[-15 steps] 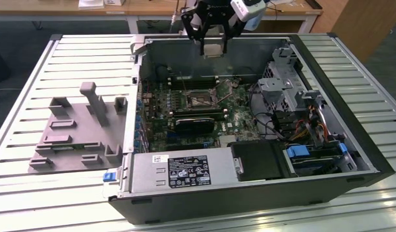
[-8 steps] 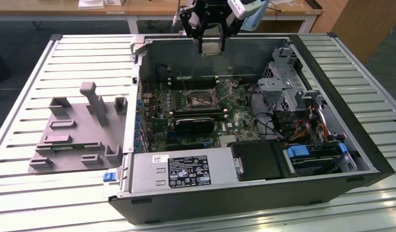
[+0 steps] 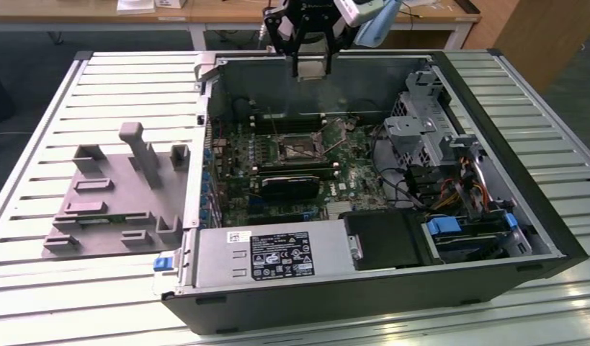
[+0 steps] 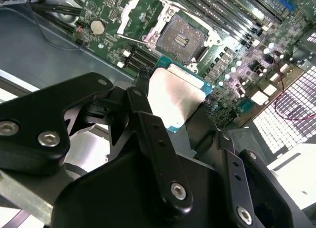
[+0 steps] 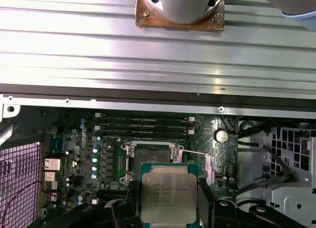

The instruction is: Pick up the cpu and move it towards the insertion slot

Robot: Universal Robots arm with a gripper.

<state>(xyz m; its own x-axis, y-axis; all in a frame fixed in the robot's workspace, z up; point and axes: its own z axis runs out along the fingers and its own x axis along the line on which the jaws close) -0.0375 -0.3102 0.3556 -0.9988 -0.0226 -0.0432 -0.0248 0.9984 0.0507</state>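
Gripper [image 5: 169, 198] pinched the cpu [image 5: 168, 192] by its edges.
It hung above the slot [image 5: 152, 156], over a slatted counter [image 3: 102, 86].

The arm hangs downward with its black gripper [image 3: 311, 61] pointing straight down, fingers [image 5: 129, 198] closed against two opposite edges of the cpu [image 5: 168, 197], held flat between them.

We see a silver-topped square cpu [image 5: 165, 193] with teal rim, a green circuit board [image 5: 74, 154], and a black gripper [image 4: 173, 112].
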